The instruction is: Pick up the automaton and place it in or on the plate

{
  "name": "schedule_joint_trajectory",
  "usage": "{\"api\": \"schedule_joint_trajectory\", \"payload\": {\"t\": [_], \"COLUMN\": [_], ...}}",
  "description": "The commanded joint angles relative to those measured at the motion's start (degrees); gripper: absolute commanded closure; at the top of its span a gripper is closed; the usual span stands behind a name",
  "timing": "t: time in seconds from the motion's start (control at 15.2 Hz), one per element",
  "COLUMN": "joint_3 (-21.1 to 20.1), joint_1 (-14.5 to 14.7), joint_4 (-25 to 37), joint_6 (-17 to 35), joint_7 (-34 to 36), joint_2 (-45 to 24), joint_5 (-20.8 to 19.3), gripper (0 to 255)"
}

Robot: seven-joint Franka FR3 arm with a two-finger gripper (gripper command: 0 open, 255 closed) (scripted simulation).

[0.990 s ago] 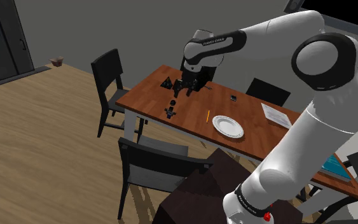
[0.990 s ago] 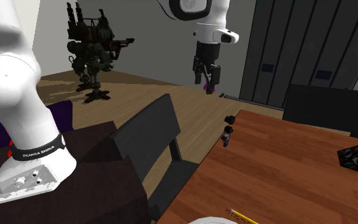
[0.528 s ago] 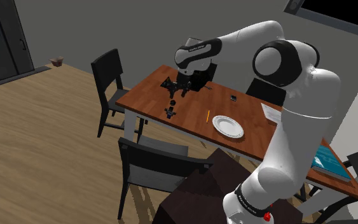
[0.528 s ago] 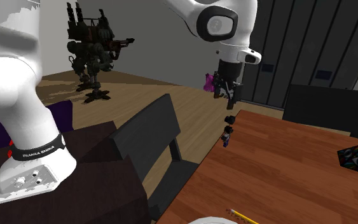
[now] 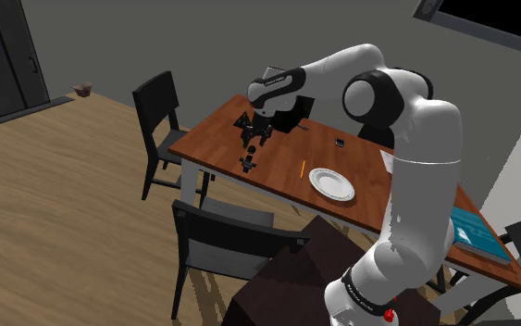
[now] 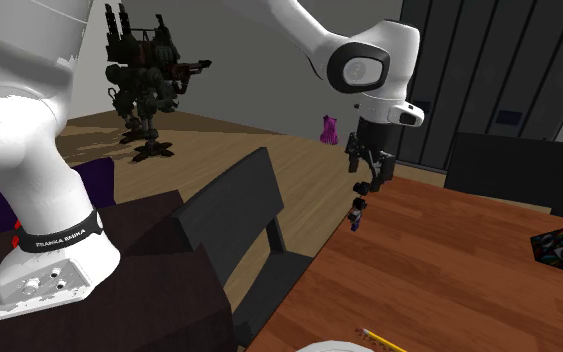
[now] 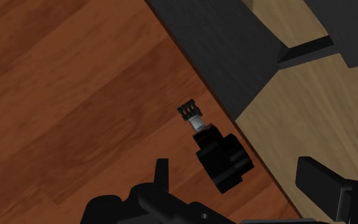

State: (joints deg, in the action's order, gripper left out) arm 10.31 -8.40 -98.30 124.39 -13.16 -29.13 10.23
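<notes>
The automaton [image 5: 248, 163] is a small dark figure with a round black head, standing near the table edge facing the dark chair [image 5: 221, 243]. In the second exterior view the automaton [image 6: 357, 212] is just below my gripper [image 6: 368, 168]. The gripper [image 5: 253, 137] hangs open a little above it, holding nothing. Seen from the wrist, the automaton [image 7: 217, 154] lies between and ahead of the spread fingers of the gripper [image 7: 241, 184], untouched. The white plate [image 5: 316, 176] lies on the wooden table [image 5: 277, 176], to the shoulder view's right of the figure; its rim [image 6: 327, 346] shows in the second exterior view.
A yellow pencil [image 5: 302, 168] lies between automaton and plate. A black pyramid [image 6: 562, 247], a small dark item [image 5: 340, 143], a paper sheet [image 5: 402, 167] and a blue book [image 5: 478, 233] share the table. Another chair [image 5: 161, 120] stands at the table's end. A large dark mech figure [image 6: 147, 80] stands behind.
The gripper has come down and shifted toward the table edge, ending just above the automaton. Its fingers stayed open. The automaton has not moved.
</notes>
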Motion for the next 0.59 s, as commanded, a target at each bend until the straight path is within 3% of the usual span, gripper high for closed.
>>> {"api": "schedule_joint_trajectory", "payload": {"t": [0.0,0.53], "joint_3": [-0.2,-0.3], "joint_1": [0.0,-0.1], "joint_4": [0.0,-0.3], "joint_6": [1.1,2.0], "joint_7": [-0.1,-0.2], "joint_2": [-1.0,-1.7], "joint_5": [0.2,0.4], "gripper": [0,0]}}
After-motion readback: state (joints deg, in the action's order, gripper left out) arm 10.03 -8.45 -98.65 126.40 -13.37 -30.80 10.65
